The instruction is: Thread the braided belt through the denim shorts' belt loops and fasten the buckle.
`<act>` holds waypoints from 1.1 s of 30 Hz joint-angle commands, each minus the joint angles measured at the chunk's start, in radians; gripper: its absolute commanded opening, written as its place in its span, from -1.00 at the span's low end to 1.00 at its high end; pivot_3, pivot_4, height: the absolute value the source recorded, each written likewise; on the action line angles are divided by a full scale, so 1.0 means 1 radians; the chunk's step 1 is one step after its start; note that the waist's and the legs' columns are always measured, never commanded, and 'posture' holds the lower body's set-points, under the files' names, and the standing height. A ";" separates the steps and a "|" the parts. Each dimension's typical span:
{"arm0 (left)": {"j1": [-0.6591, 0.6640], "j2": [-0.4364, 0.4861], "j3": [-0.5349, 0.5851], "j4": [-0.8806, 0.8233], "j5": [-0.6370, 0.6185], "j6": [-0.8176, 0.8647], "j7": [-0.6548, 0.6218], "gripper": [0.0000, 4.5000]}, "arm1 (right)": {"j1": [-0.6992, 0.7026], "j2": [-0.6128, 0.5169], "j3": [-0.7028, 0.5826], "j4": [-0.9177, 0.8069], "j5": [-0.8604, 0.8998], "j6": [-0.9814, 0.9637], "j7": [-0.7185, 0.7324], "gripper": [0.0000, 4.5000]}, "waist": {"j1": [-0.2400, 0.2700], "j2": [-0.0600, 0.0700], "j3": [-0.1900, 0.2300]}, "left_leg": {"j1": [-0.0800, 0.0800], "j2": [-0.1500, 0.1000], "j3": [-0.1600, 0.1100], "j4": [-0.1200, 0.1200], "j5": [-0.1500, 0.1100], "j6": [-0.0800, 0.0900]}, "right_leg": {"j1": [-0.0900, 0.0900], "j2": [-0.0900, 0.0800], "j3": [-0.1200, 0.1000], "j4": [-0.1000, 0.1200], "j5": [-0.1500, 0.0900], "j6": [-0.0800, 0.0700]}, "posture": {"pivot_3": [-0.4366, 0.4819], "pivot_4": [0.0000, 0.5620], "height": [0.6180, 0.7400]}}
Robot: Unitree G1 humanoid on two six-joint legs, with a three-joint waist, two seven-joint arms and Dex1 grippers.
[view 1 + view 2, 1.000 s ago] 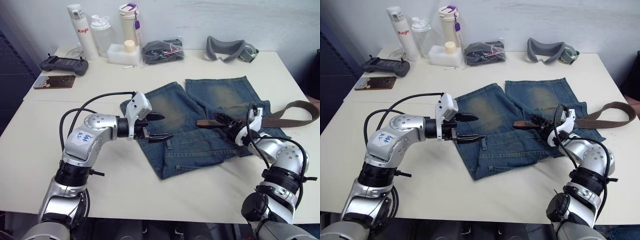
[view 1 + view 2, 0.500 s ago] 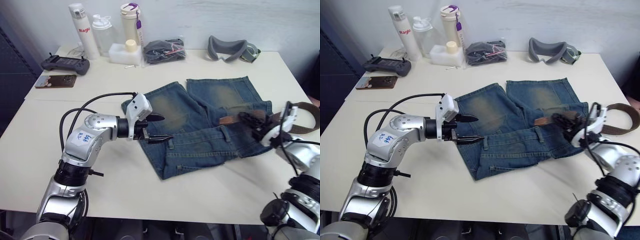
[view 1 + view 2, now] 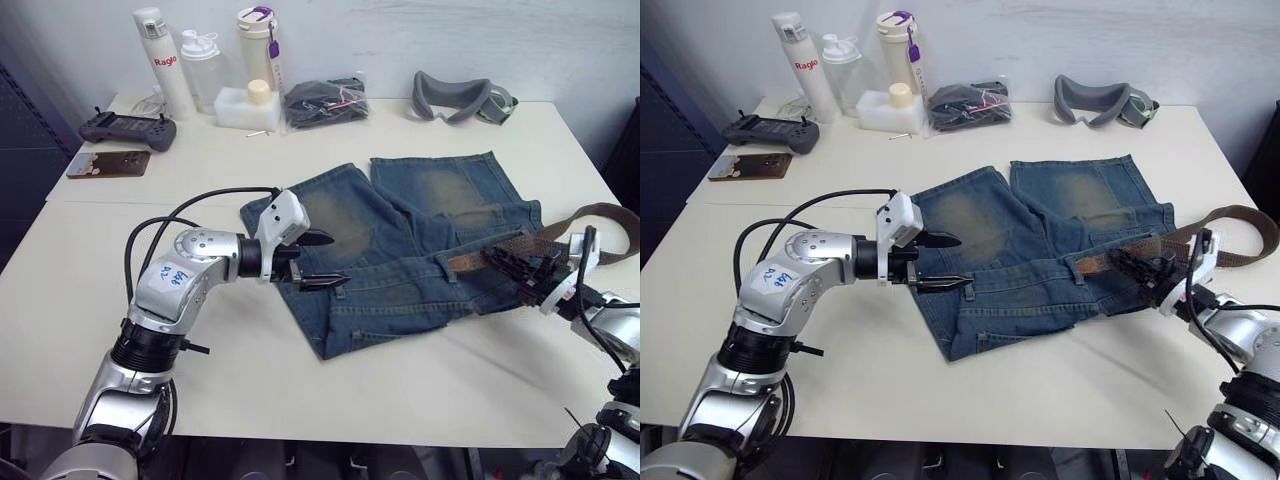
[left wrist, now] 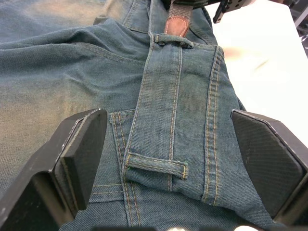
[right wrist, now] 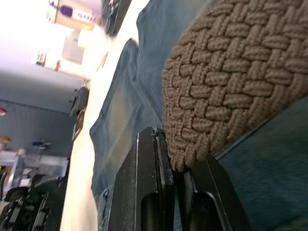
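braided belt [image 3: 560, 235]: woven brown strap, long axis running from the right edge toward frame centre, leather-tipped end pointing left on the waistband
denim shorts [image 3: 400, 250]: faded blue, flat at centre of the table [image 3: 300, 390], waistband toward the lower frame
right gripper [image 3: 1147, 276]: fingers pinched tight on the belt
left gripper [image 3: 322, 262]: fingers spread wide, empty, over a belt loop [image 4: 155, 166]

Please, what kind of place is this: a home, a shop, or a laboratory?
Probably a robot test room or laboratory, not a home. A plain white table stands against a bare wall, with a handheld controller, drink bottles and a padded grey headset behind the denim shorts.
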 commanded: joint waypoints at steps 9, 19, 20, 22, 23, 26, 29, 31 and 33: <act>0.004 0.031 0.002 -0.035 -0.010 0.012 -0.008 1.00 | 0.003 0.060 0.103 -0.058 0.036 0.039 0.047 -0.98 | -0.003 0.000 0.000 | 0.000 0.000 0.000 0.000 0.000 0.000 | 0.000 0.000 0.000 0.000 0.000 0.000 | -0.05 -0.47 0.06; -0.003 0.027 -0.008 -0.031 -0.003 0.007 -0.008 1.00 | 0.074 0.223 0.123 -0.263 0.117 0.026 -0.125 -0.48 | -0.002 0.000 0.000 | 0.000 0.000 -0.001 -0.002 0.000 -0.001 | 0.000 0.000 0.000 -0.001 0.000 0.000 | -0.05 -0.47 0.06; -0.005 0.024 -0.010 -0.028 -0.002 0.005 -0.007 1.00 | 0.081 0.221 0.117 -0.270 0.140 0.028 -0.134 -0.25 | -0.003 0.000 0.000 | 0.000 0.000 -0.001 -0.002 0.000 -0.001 | 0.000 0.000 0.000 -0.001 0.000 0.000 | -0.05 -0.47 0.06; -0.012 0.007 -0.038 -0.014 0.026 -0.050 -0.011 1.00 | 0.109 0.181 0.107 -0.311 0.157 0.029 -0.149 0.17 | -0.001 0.000 0.000 | 0.000 0.000 -0.001 -0.002 0.000 -0.001 | 0.000 0.000 0.000 -0.001 0.000 0.000 | -0.05 -0.47 0.06; -0.016 0.001 -0.049 -0.006 0.039 -0.074 -0.012 1.00 | 0.119 0.163 0.107 -0.326 0.160 0.024 -0.155 0.39 | 0.000 0.000 0.000 | 0.000 0.000 0.000 -0.002 0.000 -0.001 | 0.000 0.000 0.000 -0.002 0.000 0.000 | -0.05 -0.47 0.06; -0.034 -0.033 -0.123 0.056 0.151 -0.275 -0.002 1.00 | 0.173 0.049 0.101 -0.386 0.166 0.029 -0.133 0.97 | 0.013 0.000 0.000 | 0.000 -0.001 -0.001 -0.002 0.000 0.000 | 0.000 -0.001 0.000 -0.002 0.000 0.000 | -0.05 -0.47 0.06; -0.062 -0.080 -0.192 0.144 0.256 -0.487 -0.002 1.00 | 0.253 -0.090 0.112 -0.449 0.130 0.019 -0.056 0.97 | 0.025 0.000 0.000 | 0.000 -0.001 0.000 -0.002 -0.003 0.005 | 0.001 -0.002 0.000 -0.004 0.001 0.001 | -0.05 -0.47 0.06; -0.085 -0.124 -0.217 0.215 0.300 -0.591 0.008 1.00 | 0.301 -0.161 0.120 -0.490 0.090 -0.015 -0.005 0.97 | 0.027 0.000 0.000 | -0.001 -0.001 0.000 -0.002 -0.004 0.006 | 0.001 -0.002 0.000 -0.006 0.001 0.002 | -0.05 -0.47 0.06; -0.112 -0.179 -0.231 0.296 0.338 -0.690 0.029 1.00 | 0.346 -0.221 0.139 -0.540 0.015 -0.087 0.054 0.97 | 0.027 0.000 0.000 | -0.001 -0.001 0.000 -0.002 -0.005 0.008 | 0.001 -0.002 0.000 -0.006 0.002 0.003 | -0.05 -0.47 0.06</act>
